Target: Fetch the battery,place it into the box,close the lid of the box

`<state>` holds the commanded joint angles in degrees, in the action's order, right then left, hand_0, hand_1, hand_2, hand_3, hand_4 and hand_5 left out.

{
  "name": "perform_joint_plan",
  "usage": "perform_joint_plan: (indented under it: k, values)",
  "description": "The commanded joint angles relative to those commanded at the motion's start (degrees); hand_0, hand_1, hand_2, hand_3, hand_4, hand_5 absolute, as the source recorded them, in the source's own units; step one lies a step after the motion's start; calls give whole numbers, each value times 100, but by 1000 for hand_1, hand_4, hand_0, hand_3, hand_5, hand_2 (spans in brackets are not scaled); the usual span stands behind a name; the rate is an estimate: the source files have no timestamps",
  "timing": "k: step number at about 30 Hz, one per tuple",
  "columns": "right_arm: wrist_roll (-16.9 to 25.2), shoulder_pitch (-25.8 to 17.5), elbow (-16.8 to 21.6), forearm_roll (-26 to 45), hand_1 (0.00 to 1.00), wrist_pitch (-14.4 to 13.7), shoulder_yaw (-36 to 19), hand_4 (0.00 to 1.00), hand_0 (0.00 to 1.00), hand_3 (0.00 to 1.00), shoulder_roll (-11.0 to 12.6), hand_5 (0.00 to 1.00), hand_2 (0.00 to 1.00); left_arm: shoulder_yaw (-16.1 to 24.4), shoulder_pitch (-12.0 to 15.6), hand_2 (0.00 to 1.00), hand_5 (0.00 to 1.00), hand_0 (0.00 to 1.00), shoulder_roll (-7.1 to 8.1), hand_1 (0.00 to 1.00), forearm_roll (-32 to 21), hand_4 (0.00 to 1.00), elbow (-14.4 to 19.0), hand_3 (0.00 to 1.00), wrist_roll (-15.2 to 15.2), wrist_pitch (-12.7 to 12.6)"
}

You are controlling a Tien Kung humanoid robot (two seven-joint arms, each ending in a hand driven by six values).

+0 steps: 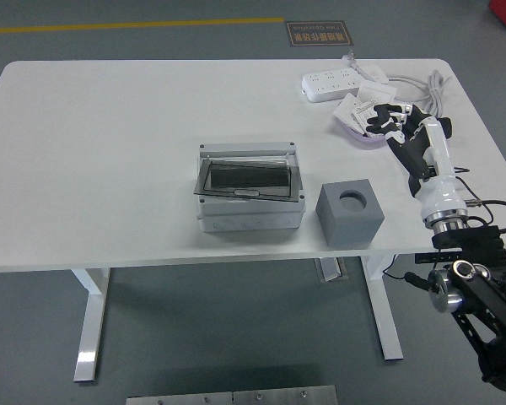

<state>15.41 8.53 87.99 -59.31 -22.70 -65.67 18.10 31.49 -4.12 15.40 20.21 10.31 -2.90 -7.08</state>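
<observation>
My right hand [396,126] sits at the upper right of the frame, fingers curled down over the tray [360,137] of white battery packets [357,110]; whether they grip one yet, I cannot tell. My worry: the packets overlap, so I could snag two or tip the tray. I count one box [249,187] at center, its dark lid [247,178] lying across the opening, one grey block [349,213] and one power strip [331,83].

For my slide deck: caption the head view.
Right hand reaches into the tray of packets beside the power strip; grey box and block wait mid-table.
</observation>
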Motion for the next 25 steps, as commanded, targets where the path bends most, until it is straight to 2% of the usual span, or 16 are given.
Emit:
perform_joint_plan:
  k: [12, 14, 22, 25]
  values:
    - [-90, 9, -115, -195, 516, 30, 51, 733, 620, 577, 23, 506, 524, 3, 47, 552, 13, 578, -12, 581, -8, 549, 0, 563, -10, 5]
    - [-96, -3, -50, -219, 516, 25, 55, 733, 620, 577, 38, 506, 524, 0, 47, 552, 13, 578, -16, 581, -9, 549, 0, 563, -10, 6]
    - [-165, -33, 614, -408, 519, -15, -2, 739, 626, 578, 89, 516, 530, 42, 44, 551, 15, 578, 5, 582, 57, 548, 0, 563, -32, 10]
    - [-195, -16, 657, -441, 519, 18, 17, 739, 626, 578, 114, 516, 530, 39, 45, 551, 15, 578, 27, 582, 66, 548, 0, 563, -33, 7]
